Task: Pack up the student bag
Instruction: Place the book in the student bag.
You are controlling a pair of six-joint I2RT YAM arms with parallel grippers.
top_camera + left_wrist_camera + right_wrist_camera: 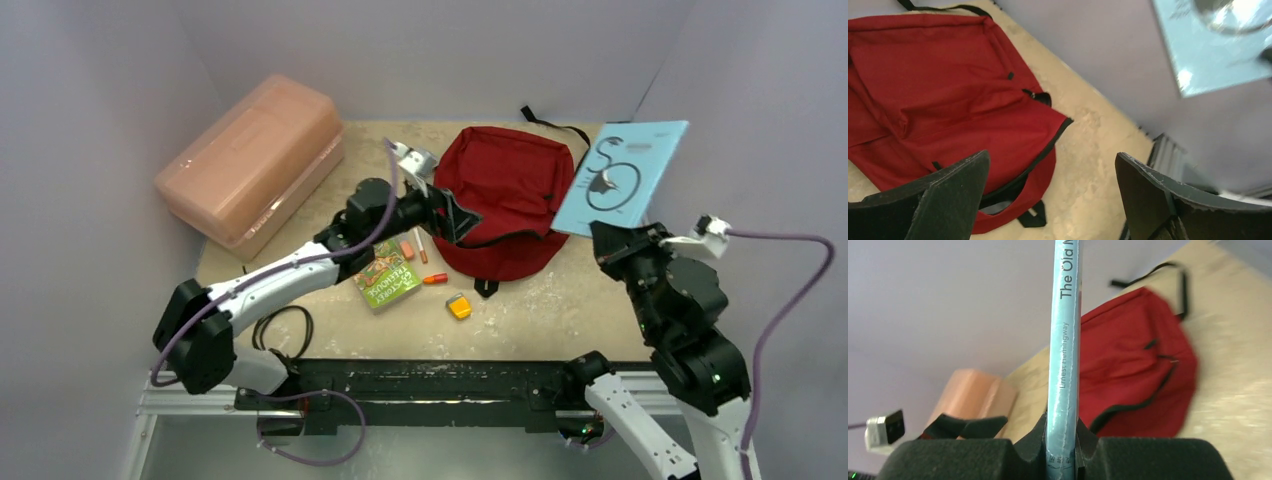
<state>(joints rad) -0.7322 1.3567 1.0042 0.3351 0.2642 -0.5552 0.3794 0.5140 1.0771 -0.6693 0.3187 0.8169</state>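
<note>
— Overhead: dark red soft fabric backpack flat on beige worktop, left jaws at its edge.
— Left wrist: spread wide. Right wrist alone: right jaws clamping thin light-blue paperback book, spine lettering legible.

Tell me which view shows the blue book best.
Top external: the whole cover of the book shows, held up by the right claw. Right wrist shows only its spine; left wrist, a blurred part.

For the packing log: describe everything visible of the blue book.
The book is a thin, glossy, pale-blue paperback with a dark line drawing on the cover and "Ernest Hemingway" on the spine. The right fingers clamp its lower edge, holding it in the air right of the red bag. Nothing else touches it.
</note>
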